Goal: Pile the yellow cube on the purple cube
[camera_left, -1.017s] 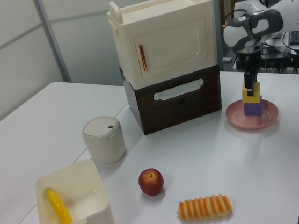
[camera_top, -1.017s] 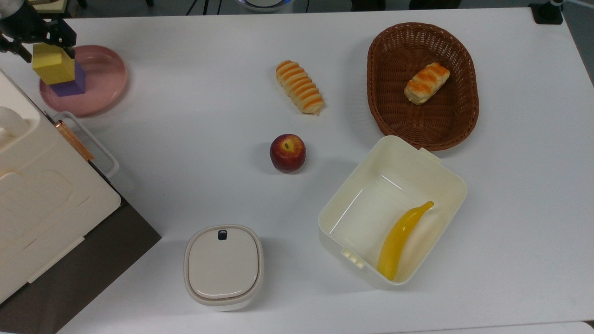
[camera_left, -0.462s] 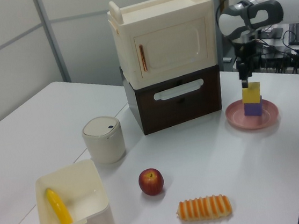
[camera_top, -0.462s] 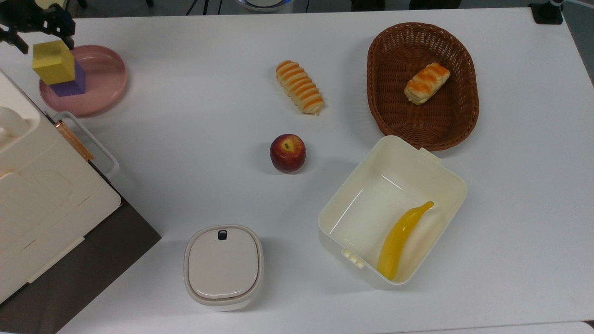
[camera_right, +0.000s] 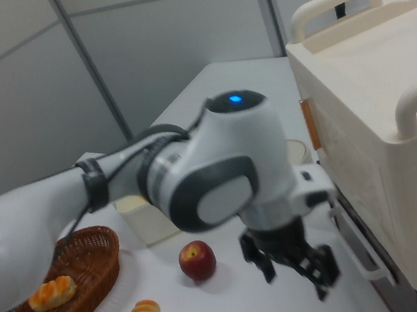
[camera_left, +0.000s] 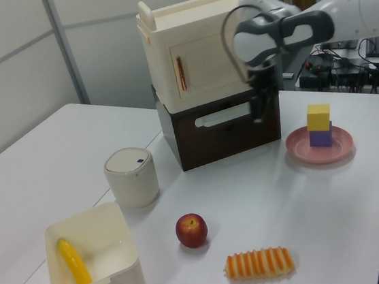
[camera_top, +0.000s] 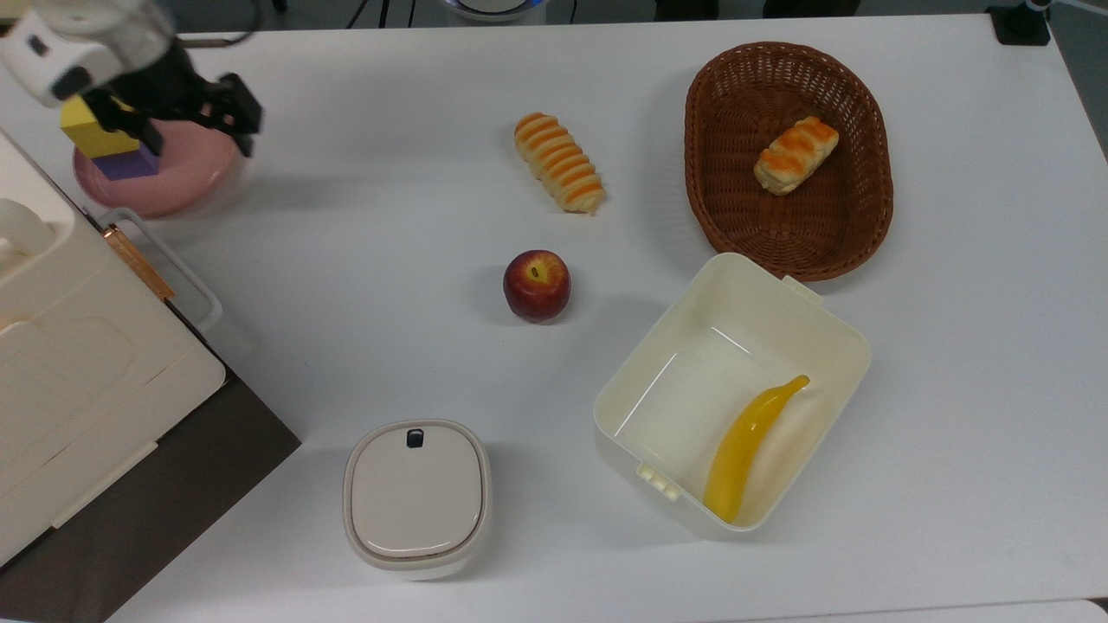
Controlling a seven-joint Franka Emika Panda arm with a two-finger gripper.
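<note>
Plate pink, we see yellow cube stacked on purple cube in it | banana in open cream box, bun in wicker basket | white table: apple, bread roll, lidded pot, cabinet | gripper spread open, empty; since 0.5 s ago it swung off the stack toward the top view's right.

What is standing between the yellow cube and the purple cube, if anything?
Nothing visible. In the left view the yellow cube sits directly on the purple cube, on the pink plate. The gripper hangs apart from the stack, toward the left view's left, fingers open.
</note>
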